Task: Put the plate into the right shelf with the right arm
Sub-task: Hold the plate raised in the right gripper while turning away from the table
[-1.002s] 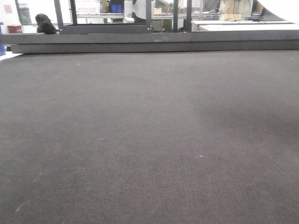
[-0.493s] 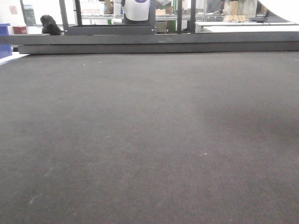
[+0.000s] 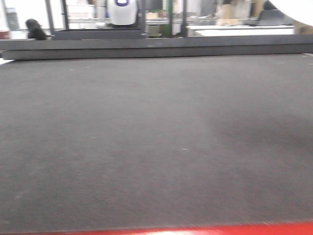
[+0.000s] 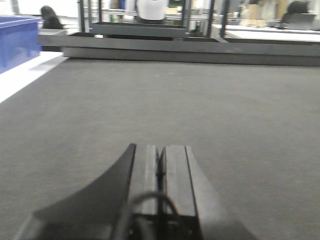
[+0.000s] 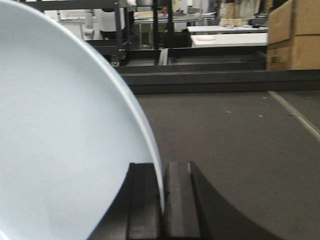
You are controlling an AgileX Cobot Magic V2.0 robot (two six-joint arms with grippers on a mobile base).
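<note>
The plate [image 5: 60, 125], plain white with a faint blue rim, stands on edge and fills the left half of the right wrist view. My right gripper [image 5: 163, 167] is shut on its rim, one black finger on each side. A white curved piece of the plate [image 3: 296, 9] shows in the top right corner of the front view. My left gripper [image 4: 160, 150] is shut on nothing, low over the dark mat [image 4: 200, 110]. The right shelf is out of view.
A wide dark grey mat [image 3: 156, 137] covers the table, with a red edge [image 3: 195, 230] at the near side and a raised dark ledge [image 3: 156, 46] at the far side. A blue bin [image 4: 17, 40] stands at far left. Cardboard boxes [image 5: 295, 35] sit at right.
The front view has shifted: the background things slid left, and a red strip has come into sight along the bottom edge. The picture is blurrier now.
</note>
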